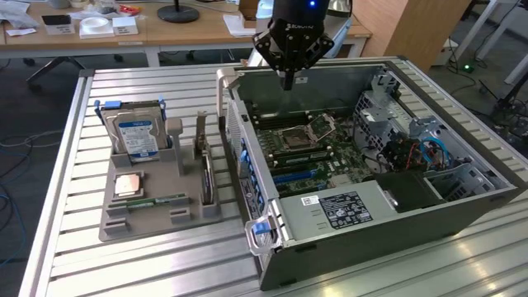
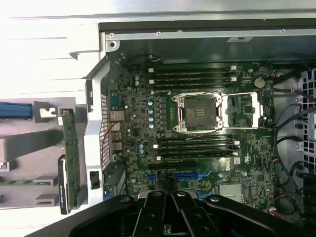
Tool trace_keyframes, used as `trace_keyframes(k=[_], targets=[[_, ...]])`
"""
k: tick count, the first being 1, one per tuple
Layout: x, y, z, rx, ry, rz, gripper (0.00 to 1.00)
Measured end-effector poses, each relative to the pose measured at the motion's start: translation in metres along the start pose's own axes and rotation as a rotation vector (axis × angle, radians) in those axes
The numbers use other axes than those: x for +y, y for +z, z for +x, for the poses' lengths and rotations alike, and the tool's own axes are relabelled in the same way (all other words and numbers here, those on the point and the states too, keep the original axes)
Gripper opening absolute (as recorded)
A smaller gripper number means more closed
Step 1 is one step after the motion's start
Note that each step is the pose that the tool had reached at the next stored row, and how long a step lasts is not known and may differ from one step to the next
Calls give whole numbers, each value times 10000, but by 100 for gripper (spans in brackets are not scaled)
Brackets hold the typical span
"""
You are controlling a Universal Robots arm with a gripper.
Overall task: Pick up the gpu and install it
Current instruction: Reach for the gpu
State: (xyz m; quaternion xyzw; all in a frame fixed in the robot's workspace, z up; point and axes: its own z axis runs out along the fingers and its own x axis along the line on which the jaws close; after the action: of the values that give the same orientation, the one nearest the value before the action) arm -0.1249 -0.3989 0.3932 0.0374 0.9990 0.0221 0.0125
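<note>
The gpu (image 1: 207, 179) stands on its long edge in a slot of a grey holder tray (image 1: 157, 226), on the side of the tray nearest the computer case (image 1: 347, 241). Its long axis runs from the far side of the table (image 1: 123, 272) towards the near side, parallel to the case wall beside it. A pale upright piece at its far end looks like the bracket. It is seen almost edge-on, so little of its faces shows. The wrist view gives the thin green board edge with a black block against one side.

The same tray holds a hard drive (image 1: 136, 136) with a blue-white label, upright in a rack at the far end. A square processor chip (image 1: 128, 184) and a narrow green memory stick (image 1: 148, 202) lie flat nearer the front.

The case lies open on its side. Inside it are the motherboard (image 1: 305, 151) with an open processor socket (image 1: 297, 136), rows of memory slots, a labelled power supply (image 1: 342, 207) and tangled cables on the exterior view's right.

The gripper (image 1: 288, 81) hangs over the motherboard, well apart from the gpu. Its jaws are pressed together and hold nothing.
</note>
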Motion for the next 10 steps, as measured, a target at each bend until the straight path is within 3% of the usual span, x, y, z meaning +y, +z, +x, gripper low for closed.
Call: trace_keyframes(k=[10], targets=[[-11,-3,146,1,-1,1,11]])
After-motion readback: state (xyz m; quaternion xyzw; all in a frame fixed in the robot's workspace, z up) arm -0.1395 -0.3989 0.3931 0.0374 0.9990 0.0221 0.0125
